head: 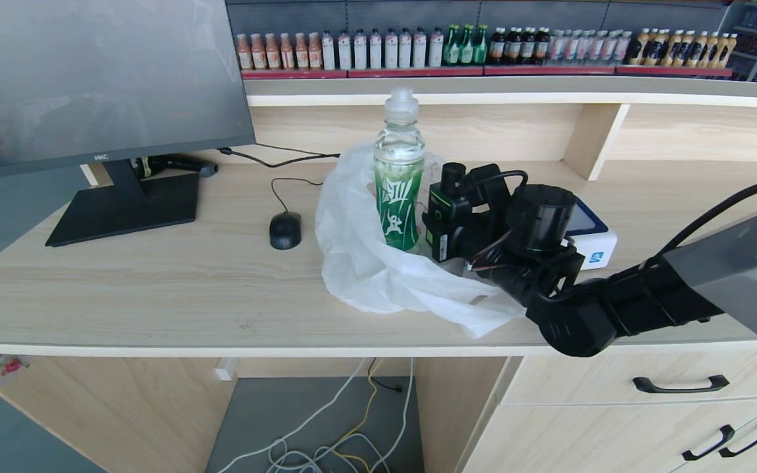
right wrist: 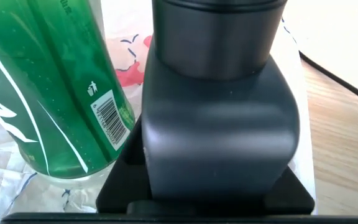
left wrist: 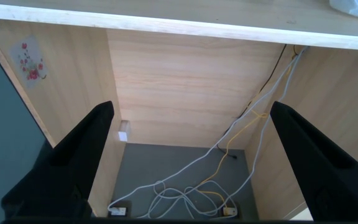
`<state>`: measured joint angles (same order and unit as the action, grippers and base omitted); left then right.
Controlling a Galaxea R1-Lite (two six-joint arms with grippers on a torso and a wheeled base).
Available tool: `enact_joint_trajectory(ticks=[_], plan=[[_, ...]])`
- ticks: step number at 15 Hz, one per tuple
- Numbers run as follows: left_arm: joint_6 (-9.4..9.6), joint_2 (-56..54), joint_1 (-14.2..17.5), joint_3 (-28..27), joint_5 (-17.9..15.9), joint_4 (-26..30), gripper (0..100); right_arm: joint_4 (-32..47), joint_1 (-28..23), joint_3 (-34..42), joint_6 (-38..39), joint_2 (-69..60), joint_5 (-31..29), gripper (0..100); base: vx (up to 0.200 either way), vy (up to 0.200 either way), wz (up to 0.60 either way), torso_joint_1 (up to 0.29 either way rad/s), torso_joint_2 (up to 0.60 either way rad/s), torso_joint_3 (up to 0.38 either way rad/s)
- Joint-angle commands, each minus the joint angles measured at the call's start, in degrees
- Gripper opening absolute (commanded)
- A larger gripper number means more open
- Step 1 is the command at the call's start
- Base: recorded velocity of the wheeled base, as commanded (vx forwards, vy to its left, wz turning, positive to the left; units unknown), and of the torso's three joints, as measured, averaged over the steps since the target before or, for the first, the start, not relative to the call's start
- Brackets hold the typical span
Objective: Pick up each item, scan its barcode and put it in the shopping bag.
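Bottle [head: 398, 190] stands upright on white shopping bag [head: 378, 276] on desk [head: 155, 282]. Right end effector [head: 441, 220] sits just beside it, grip unclear. Left end effector [left wrist: 191, 109] is spread apart.

Centre frame: bottle [head: 397, 197] label green with white graphics, cap clear; shopping bag [head: 365, 269] white; mouse [head: 284, 230], left of centre, black; counter [head: 155, 289] light wood grain

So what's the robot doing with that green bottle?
It is packing shopping. The green drink bottle stands upright on the wooden counter, with the white shopping bag bunched around it. The right gripper is close beside the bottle, near its barcode. The left gripper is held open in front of the counter, holding nothing.
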<state>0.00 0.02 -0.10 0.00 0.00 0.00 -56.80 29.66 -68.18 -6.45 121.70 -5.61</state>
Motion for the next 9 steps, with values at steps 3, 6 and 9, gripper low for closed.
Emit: enact_joint_trajectory(ticks=[3,6,9], plan=[[0.0,0.0,0.0,0.0,0.0,0.0,100,-1.3,0.0,1.0,-0.1,0.6,0.0,0,0.0,0.0,0.0,0.0,0.0,0.0],[0.0,0.0,0.0,0.0,0.0,0.0,100,-1.4,0.0,1.6,-0.1,0.5,-0.1,100,0.0,0.0,0.0,0.0,0.0,0.0],[0.0,0.0,0.0,0.0,0.0,0.0,100,-1.5,0.1,0.1,-0.1,-0.1,-0.2,100,0.0,0.0,0.0,0.0,0.0,0.0]])
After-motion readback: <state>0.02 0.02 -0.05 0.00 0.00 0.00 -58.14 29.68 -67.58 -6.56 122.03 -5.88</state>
